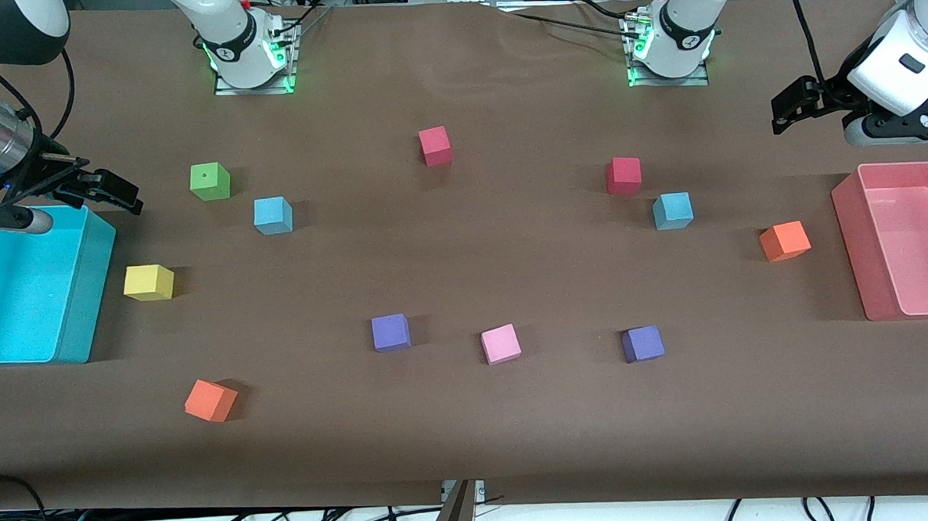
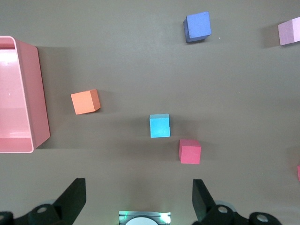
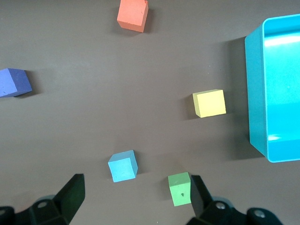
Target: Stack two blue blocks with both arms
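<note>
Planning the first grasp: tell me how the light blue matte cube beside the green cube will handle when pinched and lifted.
The light blue matte cube sits flat on a full face, so it probably won't roll or tip. Its dull surface suggests the fingers will hold it without slipping. It looks foam-like, likely light and slightly yielding.

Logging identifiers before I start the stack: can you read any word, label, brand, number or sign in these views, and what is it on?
None can be read.
Small round mark on each arm's black base band, right arm and left arm: too small to read.
The blue blocks, the other cubes and both trays carry no text.
</note>
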`<state>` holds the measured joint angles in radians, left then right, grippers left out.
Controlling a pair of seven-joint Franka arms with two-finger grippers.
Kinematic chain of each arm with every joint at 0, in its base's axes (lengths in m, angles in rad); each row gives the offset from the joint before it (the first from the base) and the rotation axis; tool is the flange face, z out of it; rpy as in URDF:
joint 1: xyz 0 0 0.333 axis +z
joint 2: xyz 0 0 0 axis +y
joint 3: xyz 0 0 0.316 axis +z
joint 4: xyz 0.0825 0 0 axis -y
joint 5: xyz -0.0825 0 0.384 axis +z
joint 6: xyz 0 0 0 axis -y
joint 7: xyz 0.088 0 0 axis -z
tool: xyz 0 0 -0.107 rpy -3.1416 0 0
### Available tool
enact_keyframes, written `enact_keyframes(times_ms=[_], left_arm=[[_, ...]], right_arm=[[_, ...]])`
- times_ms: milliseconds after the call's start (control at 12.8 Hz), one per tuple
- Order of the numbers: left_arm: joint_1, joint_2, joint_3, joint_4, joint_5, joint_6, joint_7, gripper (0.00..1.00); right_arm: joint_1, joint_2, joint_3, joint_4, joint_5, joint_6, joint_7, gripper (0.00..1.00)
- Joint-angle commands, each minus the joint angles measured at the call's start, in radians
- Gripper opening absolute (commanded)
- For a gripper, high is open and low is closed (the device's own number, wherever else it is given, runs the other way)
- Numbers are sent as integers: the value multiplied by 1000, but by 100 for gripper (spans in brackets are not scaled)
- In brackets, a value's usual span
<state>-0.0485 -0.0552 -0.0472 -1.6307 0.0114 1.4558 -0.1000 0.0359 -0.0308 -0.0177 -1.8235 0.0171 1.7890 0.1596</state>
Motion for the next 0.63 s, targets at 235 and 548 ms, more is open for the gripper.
enact_keyframes(times_ms=[235,548], left_arm=[[7,17,-22,34,35,-23,5,100],[7,15,-22,35,35,-23,5,100]], right_arm=[[-16,-9,21,0,-5,3,-15,99],[-16,-4,19,10,-2,0,-17,99]])
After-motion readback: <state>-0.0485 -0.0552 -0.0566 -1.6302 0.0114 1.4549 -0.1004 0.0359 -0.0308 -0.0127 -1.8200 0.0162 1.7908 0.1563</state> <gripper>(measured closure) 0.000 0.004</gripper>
